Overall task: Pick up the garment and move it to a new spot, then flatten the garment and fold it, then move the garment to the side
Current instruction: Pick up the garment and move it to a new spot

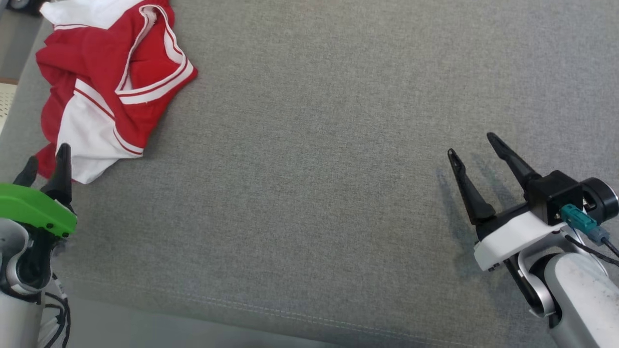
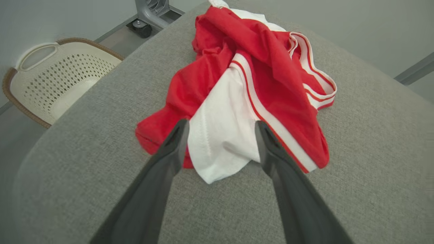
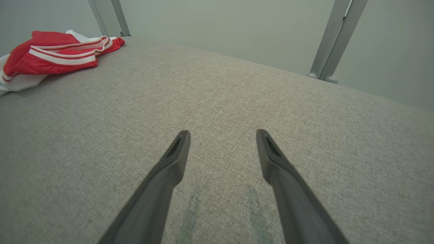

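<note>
A crumpled red and white garment (image 1: 106, 82) lies in a heap at the far left of the grey cloth surface (image 1: 319, 159). In the left wrist view the garment (image 2: 244, 98) sits just beyond my fingers, its white lower flap between the two tips. My left gripper (image 1: 46, 164) hovers at the garment's near edge, open, holding nothing. At the right of the surface my right gripper (image 1: 476, 145) is open over bare cloth, far from the garment (image 3: 54, 54), which shows at the upper left of the right wrist view. Both pairs of fingers stand wide apart.
A cream perforated laundry basket (image 2: 51, 81) stands on the floor off the surface's left edge. A wheeled metal frame leg (image 2: 149, 13) is behind the garment, and metal posts (image 3: 335, 37) rise past the far edge. The surface's front seam (image 1: 290, 314) runs near me.
</note>
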